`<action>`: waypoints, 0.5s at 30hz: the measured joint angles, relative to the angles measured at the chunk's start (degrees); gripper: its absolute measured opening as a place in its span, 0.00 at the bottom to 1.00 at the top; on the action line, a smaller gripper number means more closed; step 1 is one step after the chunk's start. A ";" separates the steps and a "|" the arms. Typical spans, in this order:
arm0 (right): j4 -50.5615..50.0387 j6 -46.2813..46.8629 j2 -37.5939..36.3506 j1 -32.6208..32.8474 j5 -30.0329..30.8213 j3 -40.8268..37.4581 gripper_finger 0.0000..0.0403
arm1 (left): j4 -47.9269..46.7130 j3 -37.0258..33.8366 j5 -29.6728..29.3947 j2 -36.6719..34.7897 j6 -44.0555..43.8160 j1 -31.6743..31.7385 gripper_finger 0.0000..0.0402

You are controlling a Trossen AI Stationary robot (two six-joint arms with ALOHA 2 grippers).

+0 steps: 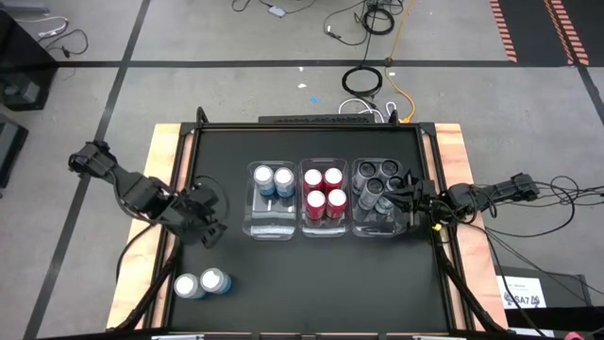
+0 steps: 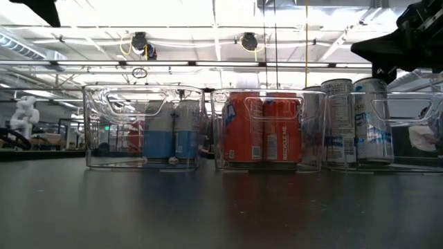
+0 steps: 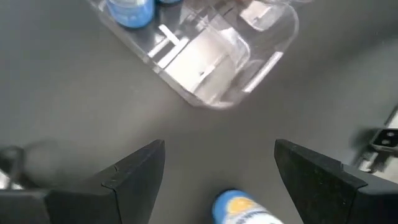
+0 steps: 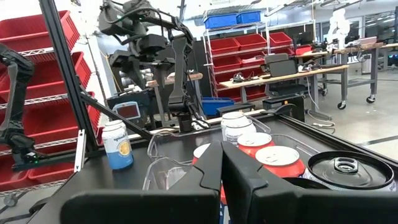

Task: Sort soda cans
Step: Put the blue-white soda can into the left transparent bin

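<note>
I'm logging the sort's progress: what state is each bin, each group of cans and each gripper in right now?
Left bin: half full, two light blue cans upright at its far end.
Middle bin: full, four red cans upright.
Right bin: holds the dark cans, upright.
Loose light blue cans: two, upright on the table, unsorted.
Left gripper: open, empty.
Right gripper: shut, empty, at the right bin.
</note>
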 joint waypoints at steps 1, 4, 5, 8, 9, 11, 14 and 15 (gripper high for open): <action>0.00 0.00 0.00 0.00 -0.02 0.00 0.00 | 0.20 0.73 0.05 1.10 -1.10 -0.51 0.77; 0.02 0.00 0.00 0.00 0.00 0.00 0.00 | 0.44 2.70 -0.02 5.45 -4.32 -2.07 0.77; 0.02 0.00 0.00 0.01 -0.02 0.00 0.00 | 0.58 3.24 -0.06 7.08 -5.70 -2.47 0.77; 0.02 0.00 0.00 0.00 -0.02 0.00 0.00 | 0.61 4.73 1.18 12.07 -7.08 -3.54 0.77; 0.02 0.00 0.00 0.02 -0.02 0.00 0.00 | 0.63 5.16 2.26 13.64 -7.11 -3.82 0.77; 0.02 0.00 0.00 0.00 -0.02 0.00 0.00 | 0.58 5.97 3.99 16.56 -6.79 -4.47 0.77; 0.02 0.00 0.00 0.01 -0.02 0.00 0.00 | 0.92 6.91 5.05 20.08 -4.40 -5.88 0.77; 0.02 0.00 0.00 0.01 -0.02 0.00 0.00 | 1.68 6.96 5.87 20.99 -3.70 -6.34 0.77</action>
